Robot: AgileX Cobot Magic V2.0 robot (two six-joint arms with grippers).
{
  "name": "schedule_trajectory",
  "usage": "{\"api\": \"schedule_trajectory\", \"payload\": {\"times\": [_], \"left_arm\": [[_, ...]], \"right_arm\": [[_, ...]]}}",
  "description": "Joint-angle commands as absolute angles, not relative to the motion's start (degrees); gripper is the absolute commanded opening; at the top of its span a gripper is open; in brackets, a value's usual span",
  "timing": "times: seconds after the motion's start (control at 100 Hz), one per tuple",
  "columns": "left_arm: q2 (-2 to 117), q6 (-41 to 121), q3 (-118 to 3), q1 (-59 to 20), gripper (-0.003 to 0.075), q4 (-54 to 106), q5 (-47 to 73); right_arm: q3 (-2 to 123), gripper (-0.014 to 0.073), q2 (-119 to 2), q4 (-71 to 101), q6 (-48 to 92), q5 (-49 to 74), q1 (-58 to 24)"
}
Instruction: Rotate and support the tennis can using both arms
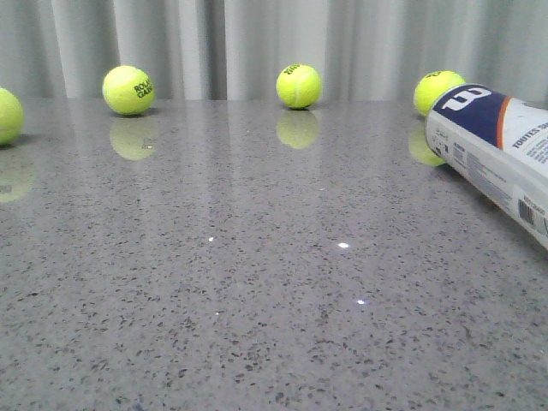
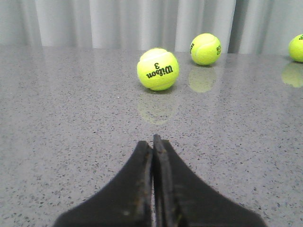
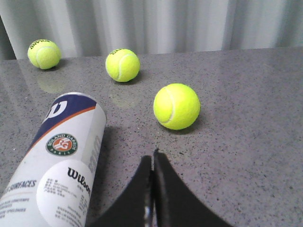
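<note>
**Can lying at the right, both arms empty**

While both the left end effector [image 2: 153, 142] and right end effector [image 3: 153, 158] sit pressed together gripping nothing, the tennis can [image 1: 501, 150] lies on its side on the grey surface [image 1: 257, 282] at the right, tennis balls [image 1: 299, 86] scattered beyond by the curtain [image 1: 257, 43].

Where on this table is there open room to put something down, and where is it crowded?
The wide grey stretch of table in front of the tennis balls and left of the tennis can is bare. The far edge by the curtain is busier: balls line it, one right behind the can's end.
</note>
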State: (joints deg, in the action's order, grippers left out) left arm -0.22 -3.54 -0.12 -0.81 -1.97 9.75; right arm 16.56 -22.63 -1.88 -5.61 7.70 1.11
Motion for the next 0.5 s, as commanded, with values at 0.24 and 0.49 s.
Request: {"api": "schedule_trajectory", "payload": {"times": [0.24, 0.49], "left_arm": [[-2.5, -4.0, 2.5, -0.8, -0.0021, -1.6, 5.2], [-2.5, -4.0, 2.5, -0.8, -0.0021, -1.6, 5.2]], "right_arm": [[28.3, -0.0055, -34.8, -2.6, -5.7, 6.5, 1.6], [38.7, 0.0338, -42.5, -2.6, -5.7, 22.5, -0.5]]}}
